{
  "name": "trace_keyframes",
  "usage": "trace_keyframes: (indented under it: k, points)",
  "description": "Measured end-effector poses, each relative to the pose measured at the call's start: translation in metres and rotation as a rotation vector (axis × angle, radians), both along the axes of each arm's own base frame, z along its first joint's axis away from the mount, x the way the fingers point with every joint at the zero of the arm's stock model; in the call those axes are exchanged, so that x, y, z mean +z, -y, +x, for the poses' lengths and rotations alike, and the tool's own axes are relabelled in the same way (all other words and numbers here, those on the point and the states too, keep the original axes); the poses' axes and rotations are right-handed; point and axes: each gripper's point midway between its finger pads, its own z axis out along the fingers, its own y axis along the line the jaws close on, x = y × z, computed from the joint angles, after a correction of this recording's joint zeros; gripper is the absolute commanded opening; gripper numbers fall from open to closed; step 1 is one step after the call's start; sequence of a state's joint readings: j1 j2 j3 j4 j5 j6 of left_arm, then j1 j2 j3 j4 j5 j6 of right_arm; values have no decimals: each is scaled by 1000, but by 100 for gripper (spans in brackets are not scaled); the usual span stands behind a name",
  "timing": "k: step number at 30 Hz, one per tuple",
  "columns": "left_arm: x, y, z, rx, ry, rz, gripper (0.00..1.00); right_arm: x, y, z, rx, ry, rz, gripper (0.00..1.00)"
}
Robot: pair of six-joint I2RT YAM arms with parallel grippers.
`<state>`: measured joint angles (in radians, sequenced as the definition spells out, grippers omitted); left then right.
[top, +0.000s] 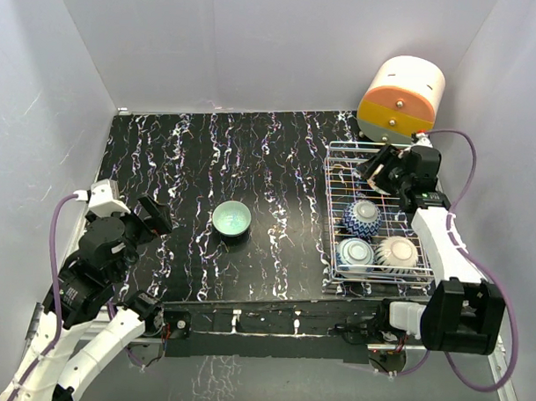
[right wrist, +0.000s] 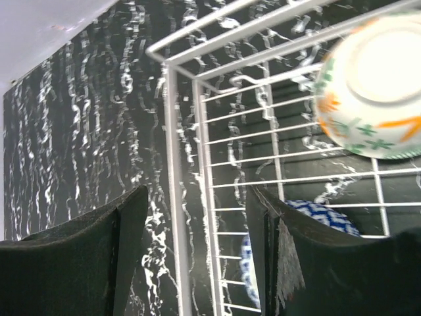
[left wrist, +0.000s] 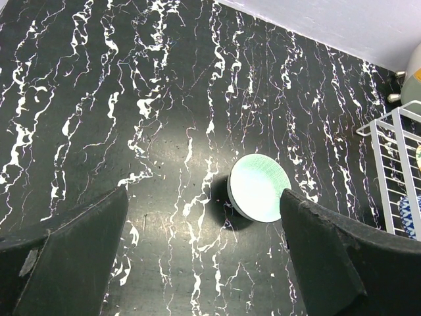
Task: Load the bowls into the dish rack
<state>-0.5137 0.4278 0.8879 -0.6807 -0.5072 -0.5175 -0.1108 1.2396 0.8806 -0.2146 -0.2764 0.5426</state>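
Observation:
A mint green bowl [top: 231, 219] stands upright on the black marbled table, left of the silver wire dish rack [top: 334, 212]. In the rack lie a blue-and-white bowl [top: 362, 217], a second bluish patterned bowl [top: 355, 253] and a cream bowl [top: 396, 252]. No red-orange bowl shows. My left gripper [top: 153, 216] is open and empty, left of the mint bowl [left wrist: 260, 187], which sits just beyond its right finger [left wrist: 329, 257]. My right gripper [top: 379, 169] is open and empty above the rack's far part, over the rack's rim [right wrist: 172, 131]. The cream bowl with orange flower [right wrist: 371, 85] and the blue-and-white bowl [right wrist: 322, 214] show beyond it.
A cream-and-orange rounded drawer box [top: 400, 99] stands behind the rack at the back right. Grey walls enclose the table on three sides. The rack's corner [left wrist: 388, 164] shows at the right edge of the left wrist view.

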Motion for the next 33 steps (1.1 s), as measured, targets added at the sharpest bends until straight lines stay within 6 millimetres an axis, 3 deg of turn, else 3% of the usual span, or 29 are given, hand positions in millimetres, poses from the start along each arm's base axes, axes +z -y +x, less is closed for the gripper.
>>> trace_keyframes:
  k: [3,5,10,22,33]
  points:
    - [-1,1,0,-3,-3,0,97,24,-22,-2,65,55,-49,63]
    - [-1,1,0,-6,-3,-2,97,28,-33,-2,94,54,-68,63]
    - [1,0,-3,-6,14,-15,97,9,-51,-16,156,-27,-86,63]
    - [2,-5,-9,4,34,-26,97,-19,-73,-42,300,-149,-34,63]
    - [-4,-5,-9,5,21,-17,97,-60,-70,-62,323,-281,-84,63]
